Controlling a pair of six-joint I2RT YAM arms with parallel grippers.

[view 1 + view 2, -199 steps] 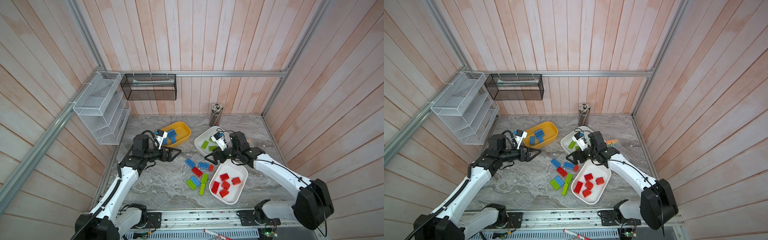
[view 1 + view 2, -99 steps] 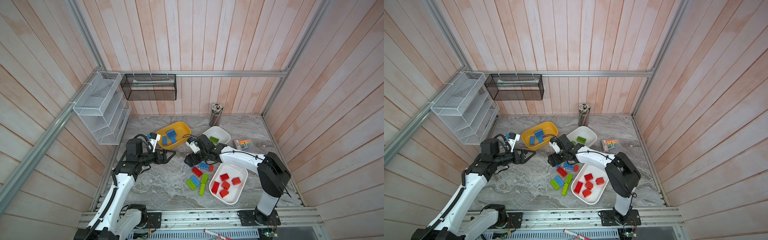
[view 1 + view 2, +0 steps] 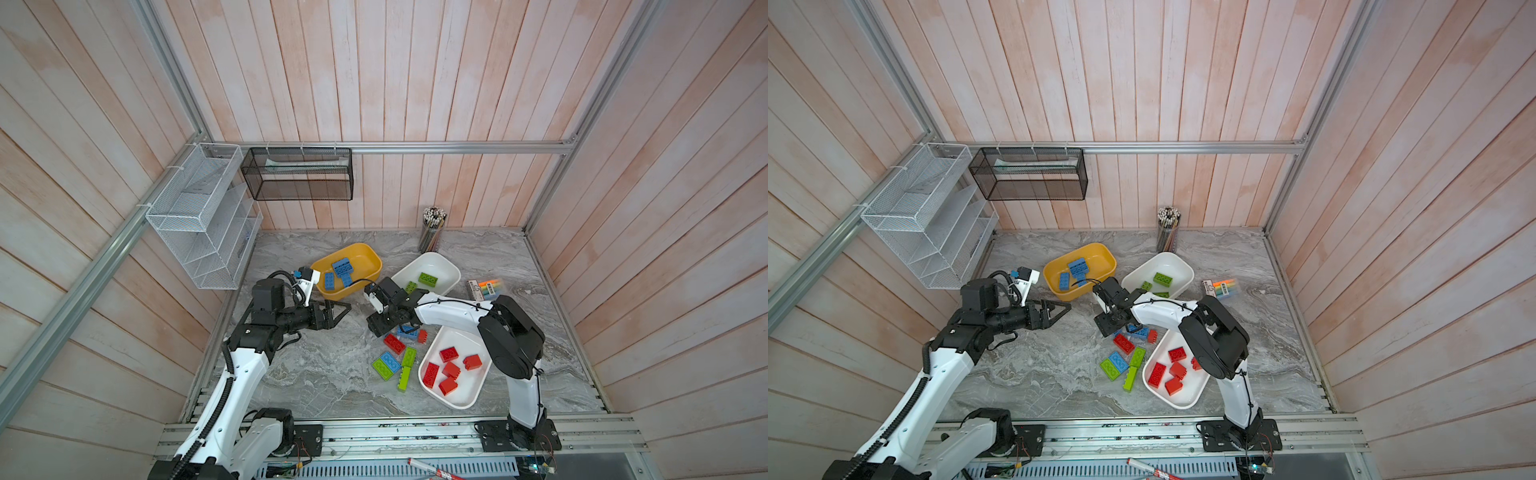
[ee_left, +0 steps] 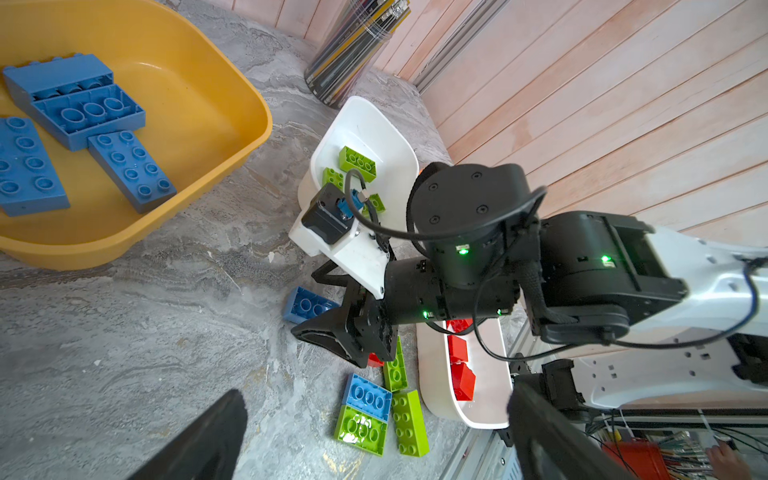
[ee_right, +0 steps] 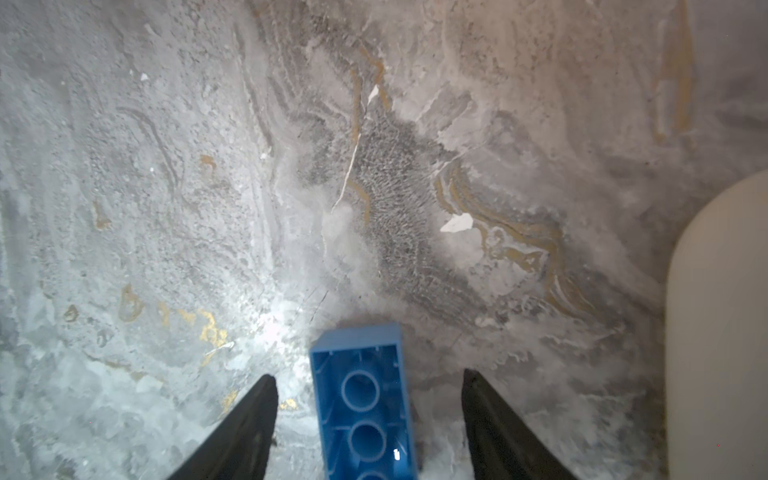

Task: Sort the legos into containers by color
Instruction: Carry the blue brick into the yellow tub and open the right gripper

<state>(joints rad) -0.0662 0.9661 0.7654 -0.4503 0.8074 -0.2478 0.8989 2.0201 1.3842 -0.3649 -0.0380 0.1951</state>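
My right gripper (image 5: 368,375) is low over the table, open, its jaws astride an upturned blue lego (image 5: 363,399) with a gap on each side. Both top views show the gripper covering that lego (image 3: 405,331) (image 3: 1139,331) at the back of the loose pile, beside a red lego (image 3: 394,343). My left gripper (image 3: 343,313) hangs open and empty left of the pile. The yellow container (image 3: 365,259) holds blue legos. One white container (image 3: 446,266) holds green ones and the other white container (image 3: 469,395) red ones.
A pencil cup (image 3: 432,230) stands at the back wall. A marker pack (image 3: 486,289) lies right of the green-filled tub. A white wire rack (image 3: 199,216) and a black mesh basket (image 3: 297,174) hang on the walls. The right arm's elbow (image 3: 509,336) overhangs the red-filled tub.
The right gripper swung left from the green-filled tub to the pile, came down over the blue lego and its jaws narrowed. The left gripper drew back slightly, still open.
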